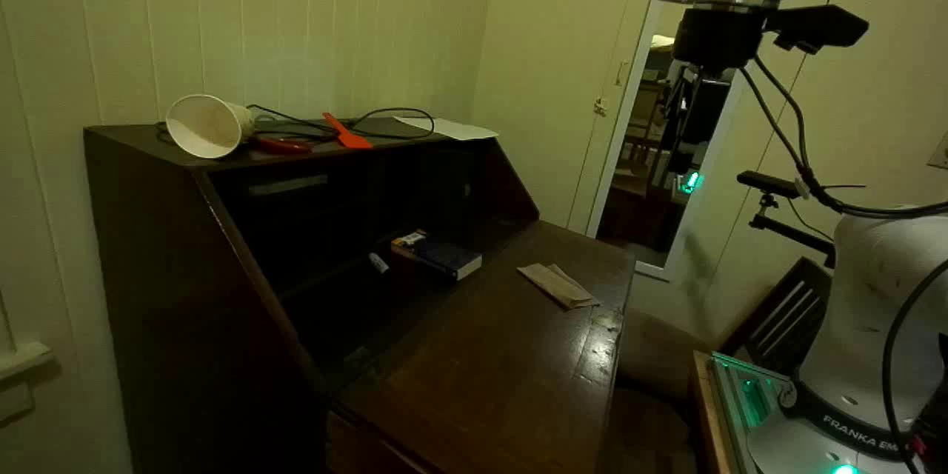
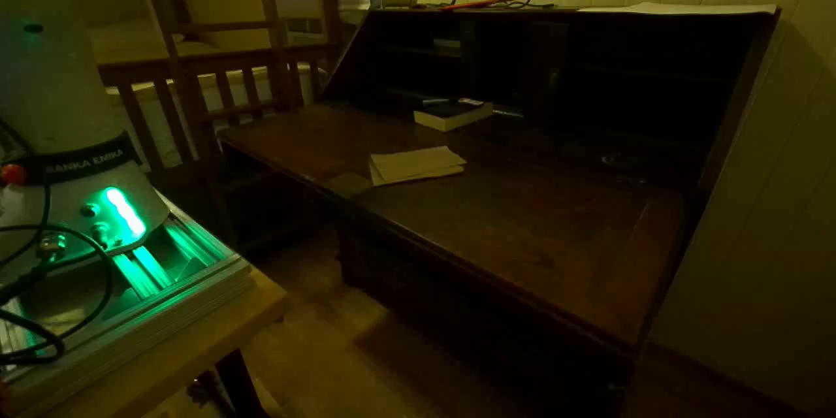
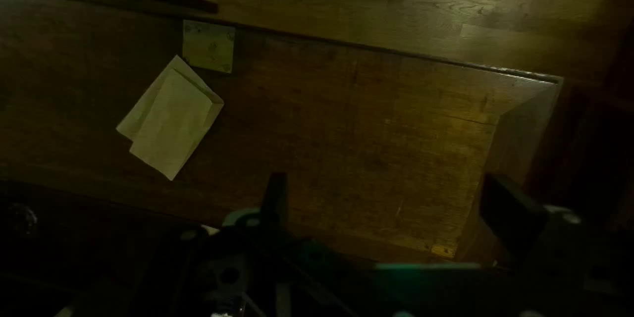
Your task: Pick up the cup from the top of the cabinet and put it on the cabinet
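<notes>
- The gripper point(image 3: 384, 193) is held up in the air. Its jaws are spread wide apart; nothing is clasped, and only wood is seen beyond the gap in the wrist view.
- The fold-down leaf point(image 1: 511, 370) of the cabinet point(image 1: 170, 311) is lowered. Folded papers point(image 3: 171, 124) are laid on it.
- Further in, a book point(image 1: 437, 255) is set flat before the dark compartments point(image 1: 415, 178). A small pale item point(image 1: 378, 262) is noted just beside it, too dim to be named.
- Farthest back is the flat top point(image 1: 137, 137). There the cup point(image 1: 209, 126) is found tipped on its side near one end, seen in both exterior views and well apart from the gripper.
- The top is shared with a red tool point(image 1: 344, 132), a dark cable point(image 1: 404, 109) and a white sheet point(image 1: 452, 129). Whether the cup is touched by the cable cannot be told.
- Progress, as judged: nothing is done. The cup is not yet gripped or lifted.
- Left, as judged: the cup is to be reached, grasped, raised, carried, set down and released. The leaf is taken as the likely landing place, though this is not settled by the task's wording.
</notes>
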